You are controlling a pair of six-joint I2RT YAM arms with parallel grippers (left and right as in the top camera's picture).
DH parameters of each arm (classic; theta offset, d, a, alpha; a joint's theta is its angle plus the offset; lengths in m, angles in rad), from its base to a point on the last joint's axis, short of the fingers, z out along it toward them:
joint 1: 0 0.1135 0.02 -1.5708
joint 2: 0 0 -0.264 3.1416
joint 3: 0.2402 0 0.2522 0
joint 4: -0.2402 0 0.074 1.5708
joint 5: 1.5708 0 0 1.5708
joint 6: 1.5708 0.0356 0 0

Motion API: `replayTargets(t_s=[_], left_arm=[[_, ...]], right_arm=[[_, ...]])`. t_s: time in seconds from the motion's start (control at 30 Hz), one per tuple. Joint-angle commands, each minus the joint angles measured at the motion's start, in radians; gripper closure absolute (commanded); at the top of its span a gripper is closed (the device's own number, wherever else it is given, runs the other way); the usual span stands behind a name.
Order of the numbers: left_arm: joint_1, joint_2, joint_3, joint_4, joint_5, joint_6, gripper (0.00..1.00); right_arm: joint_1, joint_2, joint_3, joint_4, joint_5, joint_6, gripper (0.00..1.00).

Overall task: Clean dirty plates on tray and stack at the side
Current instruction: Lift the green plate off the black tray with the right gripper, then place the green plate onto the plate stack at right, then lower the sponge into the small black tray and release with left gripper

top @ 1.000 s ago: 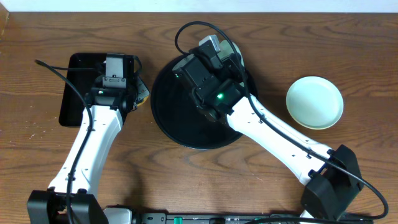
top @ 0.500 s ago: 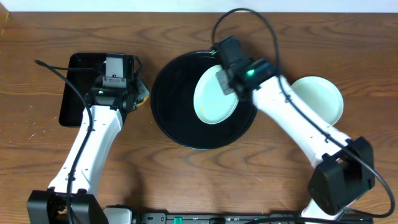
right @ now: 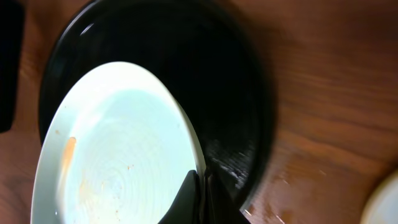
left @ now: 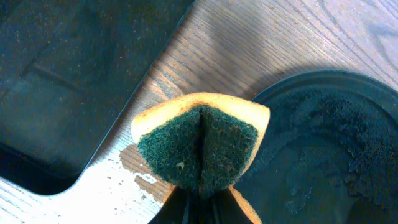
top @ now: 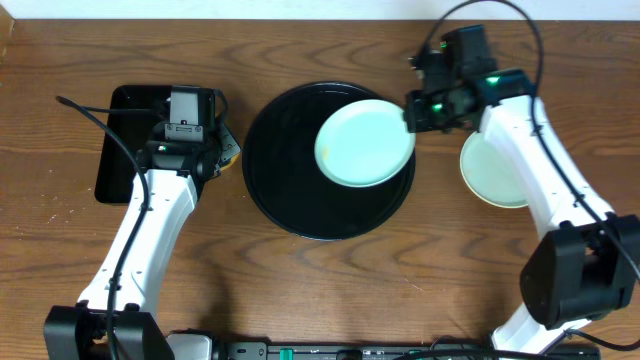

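My right gripper is clamped on the rim of a pale blue plate — an orange streak shows near its far edge. The plate hangs over the right side of the round black tray, and a second plate lies on the table just beyond the tray. My left gripper pinches a folded sponge — green face, yellow back — between the rectangular tray and the round one.
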Motion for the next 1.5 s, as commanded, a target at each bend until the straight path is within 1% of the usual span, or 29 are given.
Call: replayTargets(t_s=[0.0, 0.33, 0.5, 0.67, 0.93, 0.97, 1.0, 1.03, 1.1, 1.2, 1.27, 1.37, 1.47], left_arm=[[0.003, 0.005, 0.005, -0.002, 0.006, 0.003, 0.92], [0.003, 0.005, 0.005, -0.002, 0.006, 0.003, 0.92], [0.003, 0.005, 0.005, -0.002, 0.006, 0.002, 0.92], [0.003, 0.005, 0.005, -0.002, 0.006, 0.003, 0.92], [0.003, 0.005, 0.005, 0.003, 0.006, 0.002, 0.92], [0.003, 0.005, 0.005, 0.003, 0.006, 0.003, 0.92], [0.003, 0.005, 0.005, 0.003, 0.006, 0.003, 0.92], [0.003, 0.005, 0.005, 0.003, 0.006, 0.004, 0.92], [0.007, 0.004, 0.005, 0.008, 0.005, 0.025, 0.92], [0.031, 0.002, 0.007, 0.01, 0.005, 0.057, 0.92], [0.067, 0.002, 0.008, 0.01, 0.005, 0.071, 0.92], [0.142, 0.002, 0.008, 0.01, 0.0, 0.101, 0.92], [0.221, 0.011, 0.007, 0.027, -0.049, 0.116, 0.92]], right_arm=[[-0.098, -0.025, 0.007, -0.026, -0.059, -0.022, 0.99], [-0.415, -0.025, -0.005, -0.122, 0.008, -0.043, 0.99], [-0.531, -0.025, -0.06, -0.122, 0.129, -0.041, 0.99], [-0.589, -0.025, -0.138, -0.108, 0.294, -0.004, 0.99], [-0.619, -0.024, -0.248, 0.002, 0.282, 0.005, 0.99], [-0.619, -0.024, -0.253, 0.009, 0.282, 0.014, 0.95], [-0.619, -0.024, -0.253, 0.011, 0.282, 0.02, 0.87], [-0.619, -0.025, -0.253, 0.012, 0.281, 0.024, 0.83], [-0.618, -0.032, -0.245, 0.011, 0.261, 0.026, 0.7], [-0.612, -0.068, -0.225, 0.005, 0.167, 0.002, 0.63], [-0.599, -0.108, -0.211, 0.007, 0.092, -0.021, 0.55], [-0.565, -0.175, -0.205, 0.028, 0.045, -0.027, 0.43], [-0.518, -0.234, -0.205, 0.05, 0.042, -0.027, 0.36]])
